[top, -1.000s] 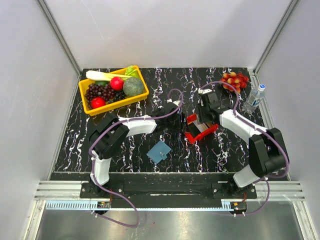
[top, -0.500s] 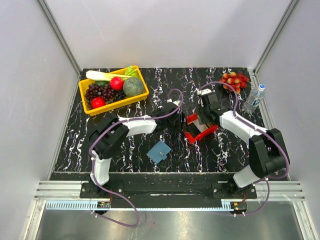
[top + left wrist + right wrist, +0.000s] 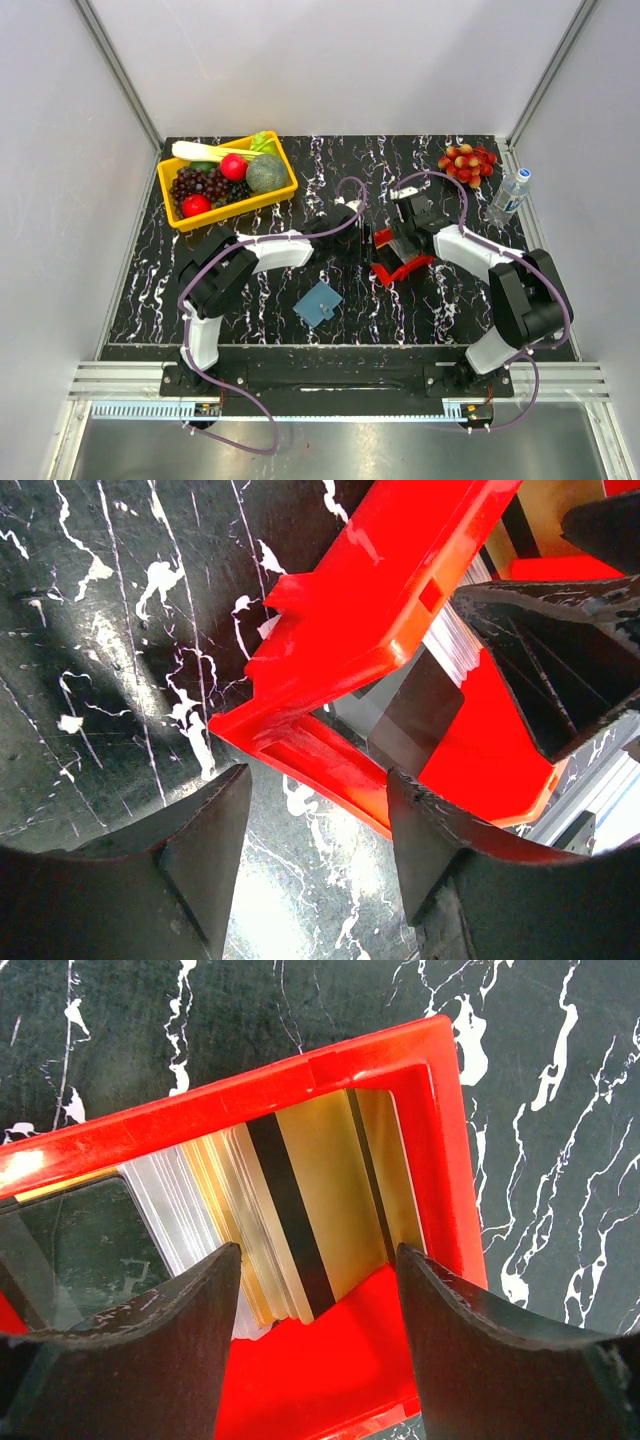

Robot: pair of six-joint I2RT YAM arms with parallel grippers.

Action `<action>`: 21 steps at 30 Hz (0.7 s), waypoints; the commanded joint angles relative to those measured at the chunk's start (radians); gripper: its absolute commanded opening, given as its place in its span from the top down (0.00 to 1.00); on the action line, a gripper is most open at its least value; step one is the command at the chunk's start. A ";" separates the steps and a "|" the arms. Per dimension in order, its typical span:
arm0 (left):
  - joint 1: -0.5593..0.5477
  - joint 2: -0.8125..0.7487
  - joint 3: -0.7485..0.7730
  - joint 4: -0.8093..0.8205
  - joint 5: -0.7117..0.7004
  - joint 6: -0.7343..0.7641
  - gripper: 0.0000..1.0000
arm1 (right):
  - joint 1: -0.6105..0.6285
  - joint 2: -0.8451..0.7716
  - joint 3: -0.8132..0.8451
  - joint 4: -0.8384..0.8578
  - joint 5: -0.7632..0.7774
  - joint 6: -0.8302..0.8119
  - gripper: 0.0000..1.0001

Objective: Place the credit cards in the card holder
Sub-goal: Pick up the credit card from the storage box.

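The credit cards (image 3: 300, 1195) stand as a fanned stack in a small red tray (image 3: 250, 1085); a gold one with a black stripe faces me, with white and dark ones beside it. My right gripper (image 3: 318, 1290) hangs open just above the stack, one finger on each side, gripping nothing. My left gripper (image 3: 318, 780) is open at the tray's (image 3: 350, 640) corner and holds nothing. From above, both grippers meet at the tray (image 3: 405, 268): the left gripper (image 3: 366, 238), the right gripper (image 3: 402, 244). The blue card holder (image 3: 319, 302) lies apart, near the front.
A yellow bin (image 3: 282, 190) of fruit and vegetables stands at the back left. A bunch of red fruit (image 3: 467, 160) and a water bottle (image 3: 508, 196) are at the back right. The table is black marble-patterned (image 3: 400, 320), with grey walls around it.
The right arm has shifted slightly toward the tray and its jaws have widened a little. The left arm and the card holder have not moved.
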 commanded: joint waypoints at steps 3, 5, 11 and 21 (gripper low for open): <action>0.002 -0.022 -0.003 0.034 0.019 0.003 0.40 | 0.009 -0.075 0.025 0.037 -0.018 0.005 0.33; 0.002 -0.020 -0.003 0.034 0.017 0.001 0.40 | 0.009 -0.075 0.034 0.033 -0.019 0.020 0.33; 0.002 -0.023 -0.006 0.041 0.027 0.001 0.40 | 0.011 0.045 0.108 -0.031 -0.061 0.108 0.33; 0.002 -0.034 -0.014 0.046 0.028 0.003 0.40 | 0.008 0.140 0.123 -0.003 -0.153 0.152 0.58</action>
